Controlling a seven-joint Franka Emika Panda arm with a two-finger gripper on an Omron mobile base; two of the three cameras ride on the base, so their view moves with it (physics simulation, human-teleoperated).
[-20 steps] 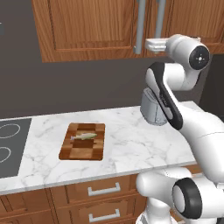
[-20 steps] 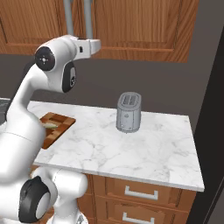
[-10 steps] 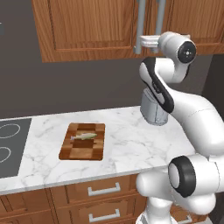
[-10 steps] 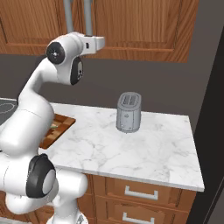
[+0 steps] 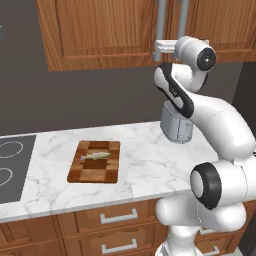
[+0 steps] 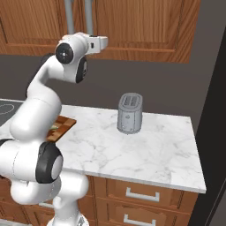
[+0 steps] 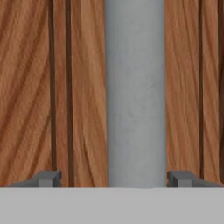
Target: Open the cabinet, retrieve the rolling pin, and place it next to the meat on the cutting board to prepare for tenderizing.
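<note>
**Handle right of centre between spread jaws**

Left base view: the gripper (image 5: 161,48) is seen at upper centre, raised against the cabinet (image 5: 102,30), at the lower end of the right handle. The board (image 5: 95,161) with the meat (image 5: 96,156) lies at lower left.

Right base view: the gripper (image 6: 102,42) is seen at upper left, under the handles.

Hand view: the handle (image 7: 134,92) runs vertically, right of centre between the spread fingertips (image 7: 48,178), close to the right one, neither touching. A straight closing is judged sufficient. The pin is presumably behind the closed doors.
</note>
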